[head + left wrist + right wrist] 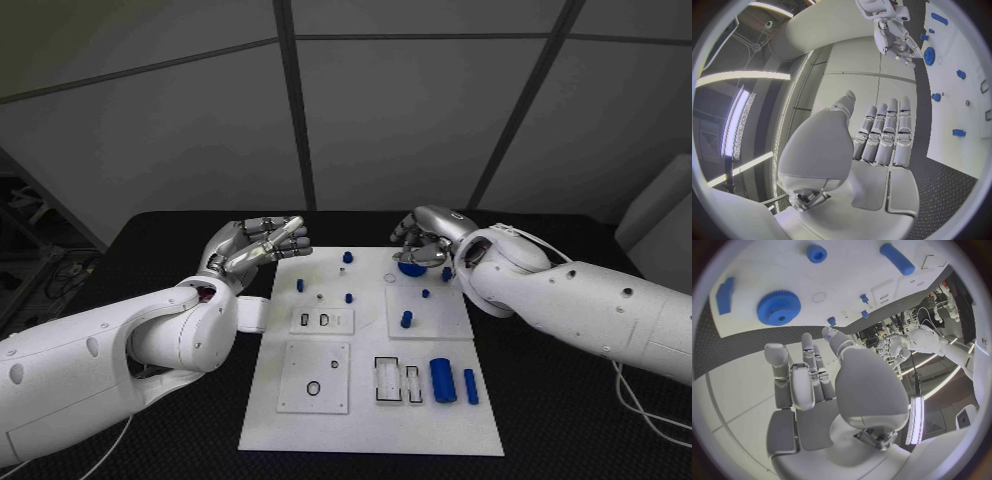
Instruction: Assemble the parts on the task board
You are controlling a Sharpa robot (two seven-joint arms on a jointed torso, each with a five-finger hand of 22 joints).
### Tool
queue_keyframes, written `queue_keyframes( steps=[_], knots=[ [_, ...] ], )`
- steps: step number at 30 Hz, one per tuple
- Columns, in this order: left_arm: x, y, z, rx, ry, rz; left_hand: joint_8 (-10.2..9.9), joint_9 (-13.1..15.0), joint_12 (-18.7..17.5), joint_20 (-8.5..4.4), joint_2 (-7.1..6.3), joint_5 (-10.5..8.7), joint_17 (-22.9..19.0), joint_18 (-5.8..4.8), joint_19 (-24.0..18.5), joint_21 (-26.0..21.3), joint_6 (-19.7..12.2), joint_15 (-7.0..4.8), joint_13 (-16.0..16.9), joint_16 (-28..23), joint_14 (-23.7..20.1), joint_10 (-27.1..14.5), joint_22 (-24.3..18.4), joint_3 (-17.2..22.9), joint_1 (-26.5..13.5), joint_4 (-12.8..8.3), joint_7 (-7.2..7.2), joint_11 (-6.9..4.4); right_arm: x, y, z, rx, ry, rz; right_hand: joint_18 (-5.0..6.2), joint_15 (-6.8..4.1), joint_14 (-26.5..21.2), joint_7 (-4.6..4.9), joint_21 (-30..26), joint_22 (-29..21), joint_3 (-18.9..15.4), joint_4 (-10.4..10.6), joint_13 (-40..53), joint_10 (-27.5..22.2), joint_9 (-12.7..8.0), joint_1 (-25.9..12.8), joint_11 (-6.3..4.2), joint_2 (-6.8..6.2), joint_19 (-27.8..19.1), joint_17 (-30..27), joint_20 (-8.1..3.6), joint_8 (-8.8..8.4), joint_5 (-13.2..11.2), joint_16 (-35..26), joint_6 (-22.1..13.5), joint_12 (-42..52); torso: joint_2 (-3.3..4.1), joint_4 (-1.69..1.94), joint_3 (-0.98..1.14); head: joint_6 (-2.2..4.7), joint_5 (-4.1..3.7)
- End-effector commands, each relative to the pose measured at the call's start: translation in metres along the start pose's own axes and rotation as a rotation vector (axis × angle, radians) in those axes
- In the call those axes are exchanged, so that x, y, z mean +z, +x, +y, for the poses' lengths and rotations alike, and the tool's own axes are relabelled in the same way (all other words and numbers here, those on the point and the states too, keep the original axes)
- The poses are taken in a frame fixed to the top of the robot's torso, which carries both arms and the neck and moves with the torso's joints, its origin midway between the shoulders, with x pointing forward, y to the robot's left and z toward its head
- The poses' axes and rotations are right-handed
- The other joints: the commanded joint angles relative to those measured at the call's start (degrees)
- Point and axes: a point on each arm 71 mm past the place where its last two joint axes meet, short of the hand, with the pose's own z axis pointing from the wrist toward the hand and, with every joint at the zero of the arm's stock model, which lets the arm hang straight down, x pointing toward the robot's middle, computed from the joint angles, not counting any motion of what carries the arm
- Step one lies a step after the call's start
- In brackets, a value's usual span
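Fingers of left hand are lying straight and pressed together, holding nothing, off task board far-left corner. Right hand is hovering w/ fingers curled, empty, above blue gear sitting near board's far edge.

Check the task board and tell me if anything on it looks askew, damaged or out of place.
Nothing stands out. The task board lies flat and square on the table, and the blue parts, like the gear near the right hand and the cylinder, sit tidily. No damage shows. The left hand holds nothing.
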Motion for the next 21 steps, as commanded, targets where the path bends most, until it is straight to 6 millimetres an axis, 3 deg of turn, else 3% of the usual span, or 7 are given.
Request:
queue_keyframes(
  steps=[1, 3, 4, 6, 10, 16, 21],
  knots=[
    [0.001, 0.001, -0.002, 0.007, 0.013, 0.025, -0.36, -0.05, -0.26, 0.13, 0.56, -0.17, -0.07, -1.11, 0.22, -0.38, 0.25, 0.24, -0.03, -0.29, 0.24, 0.06, -0.09, 0.05, -0.03, -0.41, 0.24, 0.06, -0.008, -0.003, -0.012, 0.086, 0.07, 0.079, -0.65, -0.72, 2.41, -0.73, 1.21, 2.1, -3.07, 1.5, 2.97, 3.3, -0.23, -1.7, -0.74, -1.62, 1.86, 2.37, -0.67, -0.01, 0.3, 1.23, -0.97, 4.43, -0.17, -0.45, 0.1, 0.12, 0.1],
    [0.001, 0.001, -0.002, 0.008, 0.013, 0.025, -0.36, -0.05, -0.26, 0.13, 0.56, -0.17, -0.07, -1.11, 0.22, -0.38, 0.25, 0.24, -0.03, -0.29, 0.24, 0.06, -0.09, 0.05, -0.03, -0.41, 0.24, 0.06, -0.012, -0.005, -0.022, 0.076, 0.103, 0.106, -1.15, -1.12, 3.22, -1.07, 2.52, 4.35, -6.53, 2.76, 8.02, 2.32, -0.17, -1.02, -1.12, -1.58, 3.83, 5.77, -1.2, 0.49, 1.2, 2.98, -1.87, 10.5, -0.2, -0.49, 0.13, 0.15, 0.05],
    [0.001, 0.001, -0.001, 0.008, 0.013, 0.026, -0.36, -0.05, -0.26, 0.13, 0.56, -0.17, -0.07, -1.11, 0.22, -0.38, 0.25, 0.24, -0.03, -0.29, 0.24, 0.06, -0.09, 0.05, -0.03, -0.41, 0.24, 0.06, -0.013, -0.006, -0.026, 0.072, 0.118, 0.118, -1.35, -1.18, 3.54, -1.12, 3.14, 5.45, -9.68, 4.16, 14.05, -1.68, 0.01, 0.52, -0.96, -0.99, 4.84, 7.38, -1.38, 1.37, 1.59, 3.86, -2.51, 17.06, -0.22, -0.51, 0.14, 0.17, 0.0],
    [0.001, 0.001, -0.001, 0.008, 0.012, 0.026, -0.36, -0.05, -0.26, 0.13, 0.56, -0.17, -0.07, -1.11, 0.22, -0.38, 0.25, 0.24, -0.03, -0.29, 0.24, 0.06, -0.09, 0.05, -0.03, -0.41, 0.24, 0.06, -0.015, -0.007, -0.032, 0.064, 0.142, 0.138, -1.88, -0.22, 4.19, -1.07, 4.62, 8.0, -13.25, 6.91, 30.17, -4.05, 0.23, 2.68, -0.69, -0.01, 6.54, 11.01, -1.17, 2.85, 2.04, 5.68, -3.85, 32.72, -0.23, -0.47, 0.13, 0.18, -0.12],
    [0.002, 0.001, -0.001, 0.007, 0.012, 0.027, -0.36, -0.05, -0.26, 0.13, 0.56, -0.17, -0.07, -1.11, 0.22, -0.38, 0.25, 0.24, -0.03, -0.29, 0.24, 0.06, -0.09, 0.05, -0.03, -0.41, 0.24, 0.06, -0.014, -0.006, -0.04, 0.053, 0.175, 0.172, -2.36, 0.06, 4.89, -0.09, 6.41, 11.03, -16.4, 11.49, 47.07, -2.1, 0.42, 5.14, 0.08, 0.5, 8.15, 14.95, -0.42, 5.07, 2.07, 7.49, -6.12, 47.94, -0.13, -0.36, 0.09, 0.22, -0.25],
    [0.003, 0.002, 0.0, 0.007, 0.011, 0.027, -0.37, -0.05, -0.27, 0.13, 0.58, -0.17, -0.07, -1.1, 0.23, -0.38, 0.3, 0.23, -0.02, -0.31, 0.28, 0.11, -0.1, 0.04, -0.02, -0.45, 0.23, 0.04, -0.008, -0.002, -0.044, 0.047, 0.196, 0.197, -2.46, 0.4, 5.03, 0.41, 6.76, 11.55, -17.83, 15.15, 51.59, -1.67, 0.48, 6.77, 0.55, 0.25, 8.19, 15.87, 0.08, 6.71, 2.0, 7.89, -8.09, 51.83, -0.1, -0.39, 0.09, 0.12, -0.28],
    [0.003, 0.002, 0.0, 0.007, 0.011, 0.028, -0.37, -0.05, -0.27, 0.13, 0.58, -0.17, -0.07, -1.1, 0.23, -0.38, 0.3, 0.23, -0.02, -0.31, 0.28, 0.11, -0.1, 0.04, -0.02, -0.45, 0.23, 0.04, -0.004, 0.0, -0.046, 0.045, 0.21, 0.202, -2.49, 0.45, 5.07, 0.43, 6.89, 11.76, -17.86, 15.7, 52.16, -1.56, 0.52, 7.19, 0.59, 0.44, 8.27, 16.09, 0.14, 7.11, 2.07, 7.99, -8.28, 52.29, -0.09, -0.39, 0.07, 0.04, -0.39]
  ],
)
